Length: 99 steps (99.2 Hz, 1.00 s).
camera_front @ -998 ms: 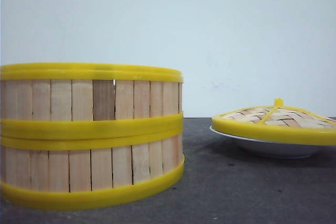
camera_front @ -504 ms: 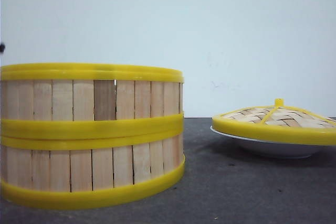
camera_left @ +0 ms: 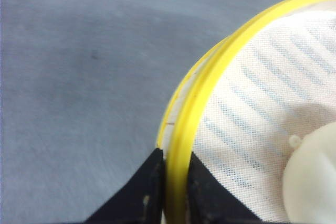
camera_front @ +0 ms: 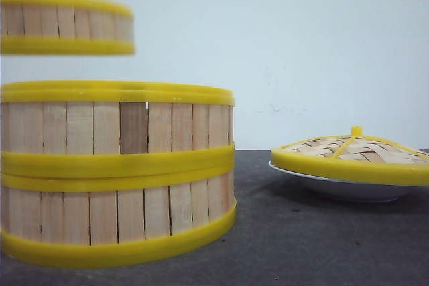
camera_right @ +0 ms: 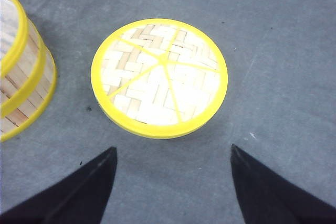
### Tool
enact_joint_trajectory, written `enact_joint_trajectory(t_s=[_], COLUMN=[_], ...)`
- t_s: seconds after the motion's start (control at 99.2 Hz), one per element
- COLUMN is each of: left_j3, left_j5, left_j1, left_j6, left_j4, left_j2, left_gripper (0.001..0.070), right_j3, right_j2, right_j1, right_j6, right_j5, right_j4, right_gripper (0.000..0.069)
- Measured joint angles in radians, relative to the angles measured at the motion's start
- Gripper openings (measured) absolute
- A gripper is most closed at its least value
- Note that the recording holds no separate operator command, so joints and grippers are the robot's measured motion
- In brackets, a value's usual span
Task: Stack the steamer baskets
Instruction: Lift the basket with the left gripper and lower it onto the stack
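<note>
A dark grey felt-like tabletop (camera_front: pixel 315 246) runs back to a plain pale wall (camera_front: pixel 301 45), and on it, at the left of the front view, two steamer baskets sit already stacked, the upper stacked basket (camera_front: pixel 117 122) seated squarely on the bottom basket (camera_front: pixel 114 216), their yellow rims meeting in a band. Above them and off toward the left, well clear of the stack's top rim, the third steamer basket (camera_front: pixel 64 23) hangs in the air, partly cut by the frame edge. The left wrist view shows why: the left gripper (camera_left: pixel 173 182) has its black fingers (camera_left: pixel 149 190) clamped on that basket's yellow rim and wall, one inside and one outside, with a cloth liner and a pale rounded thing in the basket that I cannot identify. The right gripper (camera_right: pixel 173 182) hangs with its jaws spread wide and holding nothing, looking down on the woven bamboo lid (camera_right: pixel 159 77), which rests on a shallow white plate (camera_front: pixel 335 189) at the right. The step in hand appears to be carrying the last basket over the stack. The next move calls for centring it above the top rim, keeping it level, then lowering until the rims seat before letting go.
</note>
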Motion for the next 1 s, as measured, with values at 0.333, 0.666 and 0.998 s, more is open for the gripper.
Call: enact_joint_trajectory(t_s=[0.333, 0.666, 0.998], left_j3=[0.000, -0.155, -0.335], left_j5=[-0.003, -0.002, -0.009], left_j1=[-0.154, -0.341, -0.392], left_j6=[0.035, 0.038, 0.014], left_j4=[-0.179, -0.159, -0.043], left_j2=[-0.175, -0.320, -0.325], left_gripper=[0.0025, 0.0025, 0.0025], right_j3=[0.000, 0.000, -0.001], right_j2=[0.000, 0.000, 0.000], right_j1=[0.000, 0.000, 0.000], right_j6=[0.000, 0.000, 0.000], right_j5=[0.000, 0.000, 0.000], right_j4=[0.001, 0.000, -0.001], right_gripper=[0.0421, 0.0421, 0.0421])
